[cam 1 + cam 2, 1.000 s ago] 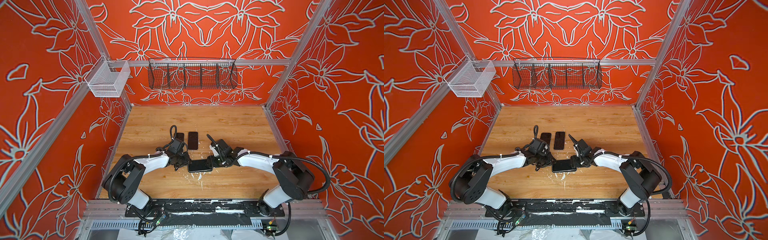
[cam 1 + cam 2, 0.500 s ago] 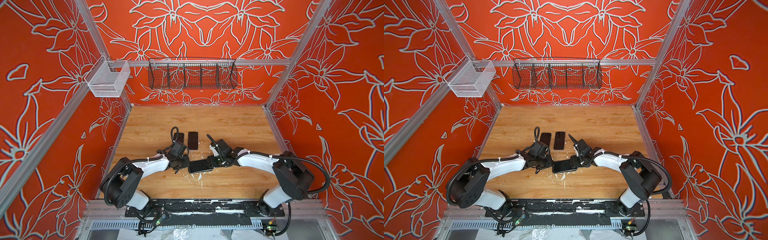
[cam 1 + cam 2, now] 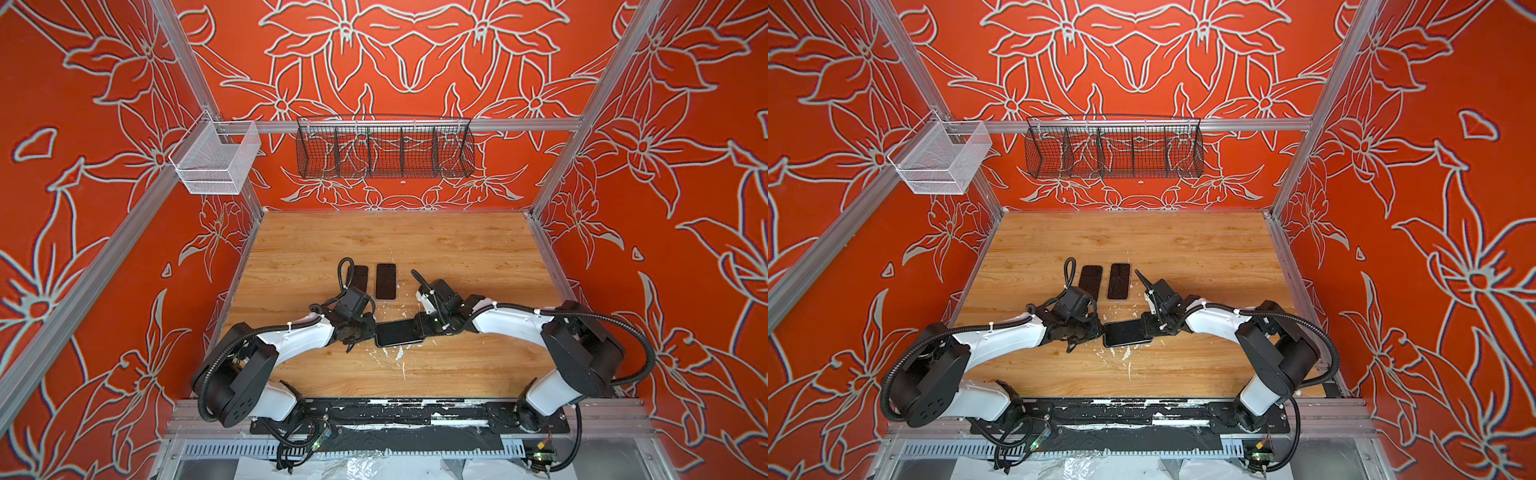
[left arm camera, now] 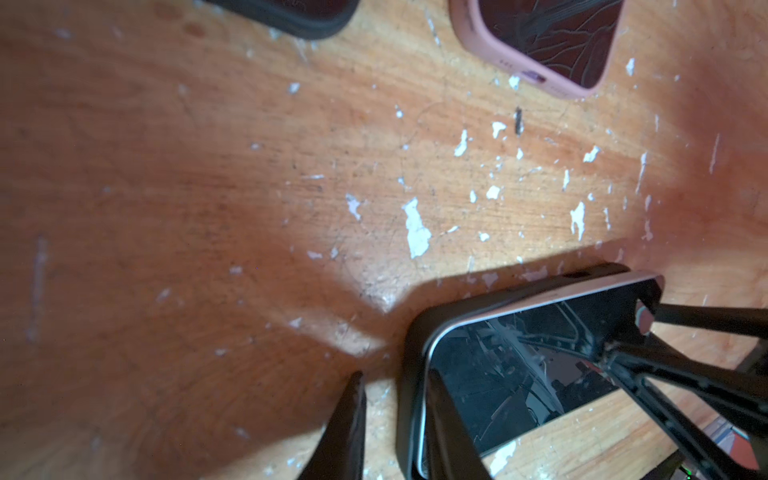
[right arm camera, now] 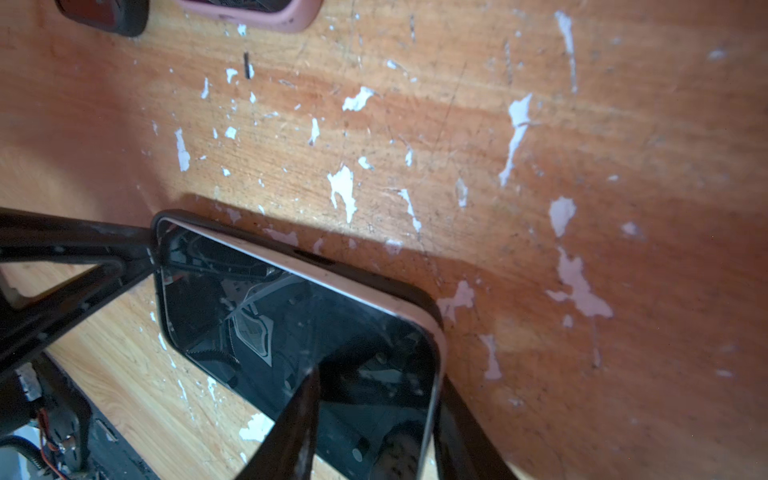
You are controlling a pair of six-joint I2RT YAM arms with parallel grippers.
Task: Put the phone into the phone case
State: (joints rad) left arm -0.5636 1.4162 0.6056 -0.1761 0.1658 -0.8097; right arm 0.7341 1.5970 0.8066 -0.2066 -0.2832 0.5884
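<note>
We saw phone in phone case lower mid-frame, left claw slightly spread astride one end, right claw opposite, grip we couldn't tell.

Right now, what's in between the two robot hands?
The phone, partly sitting in its black case, lies on the table between the left gripper and the right gripper, one at each end. Both top views show it.

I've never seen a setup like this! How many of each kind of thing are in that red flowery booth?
Phones: 3 (near phone, pink-cased phone, black-cased phone)
Baskets: 2 (white mesh basket, black wire basket)
Robot arms: 2 (left arm, right arm)
Total: 7
</note>
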